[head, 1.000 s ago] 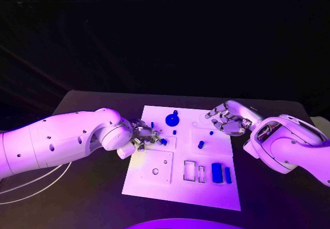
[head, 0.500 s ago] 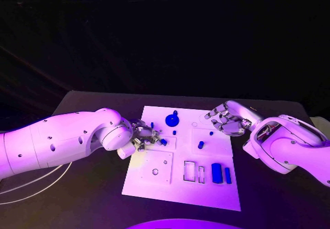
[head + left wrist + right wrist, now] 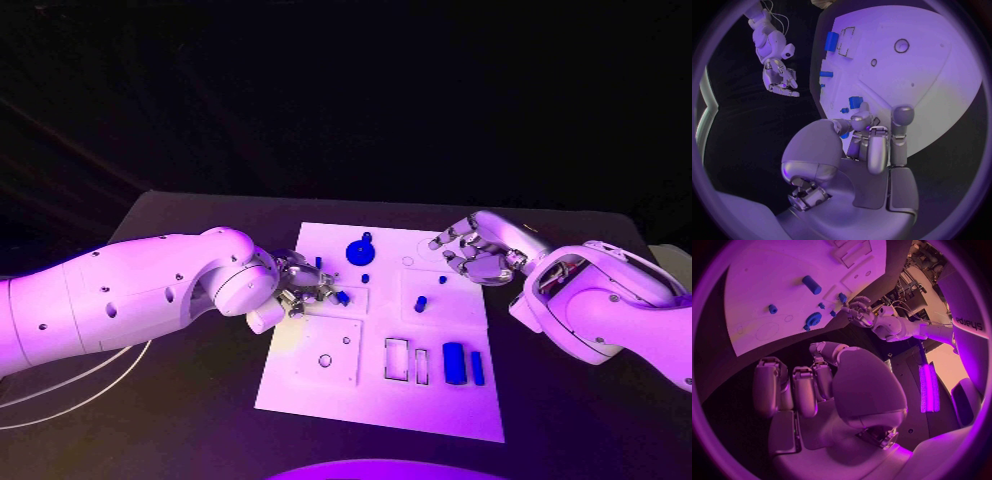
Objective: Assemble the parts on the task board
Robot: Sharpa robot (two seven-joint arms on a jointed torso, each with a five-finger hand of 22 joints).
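Now, the table (image 3: 173,215) sits dark under the board (image 3: 382,400), which fills the middle of the head view. Left arm (image 3: 130,295) reaches in from the left edge, right arm (image 3: 606,305) from the right. Left hand (image 3: 303,285) is at the board's left edge, fingers curled in around a small blue part (image 3: 856,102); the wrist view puts that part right at the fingertips (image 3: 861,120), though whether it's truly pinched or just touched I can't tell. Right hand (image 3: 476,250) hovers at the board's upper right, fingers loosely spread, nothing in it. Two blue bars (image 3: 463,363) lie low on the right by the slots, a round blue piece (image 3: 359,251) up top, a short peg (image 3: 421,303) mid-board. My read: the left hand should settle its hold first, keep the part upright, line it over its seat and press straight down, no sideways drag. The right hand could steady the board's edge.
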